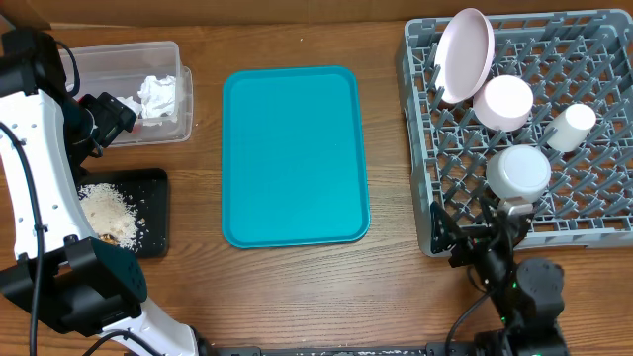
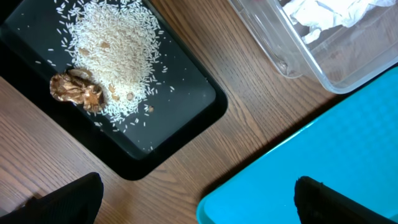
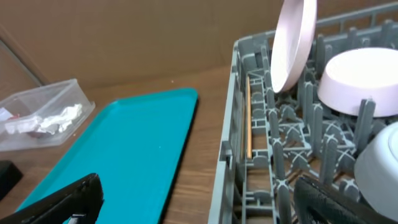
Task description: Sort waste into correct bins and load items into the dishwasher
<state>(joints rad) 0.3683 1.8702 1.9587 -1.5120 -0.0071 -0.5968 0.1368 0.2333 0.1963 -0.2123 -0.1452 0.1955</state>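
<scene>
The left pincer [image 2: 198, 186] hangs with its two fingers spread wide and nothing between them, above the bare strip of worktop [image 1: 297, 297] where the corner of a teal tray [image 1: 295, 156] comes near a shallow black tray [image 2: 186, 106]. On the black tray lies a heap of pale rice [image 2: 112, 50], with stray grains scattered around it. A brown lumpy food piece [image 2: 78, 90] sits touching the edge of the heap. Just beyond the black tray stands a clear plastic tub [image 2: 280, 56], which holds a crumpled white paper napkin [image 2: 329, 15].

The right pincer [image 3: 198, 186] is also spread apart and holds nothing. It hovers beside the near left corner of the grey dish rack [image 1: 420, 129], which stands on the worktop to the right of the teal tray. In the rack a large pinkish-white plate [image 3: 295, 43] stands on edge between pegs near the far left corner. Just beside it is a small pinkish-white bowl [image 1: 504, 102], leaning among the pegs. A small white cup [image 1: 571, 127] lies tilted to its right. A light grey bowl [image 1: 517, 170] rests near the rack's front wall, closest to the right pincer. A thin wooden stick [image 3: 249, 118] lies flat along the rack's left wall.
</scene>
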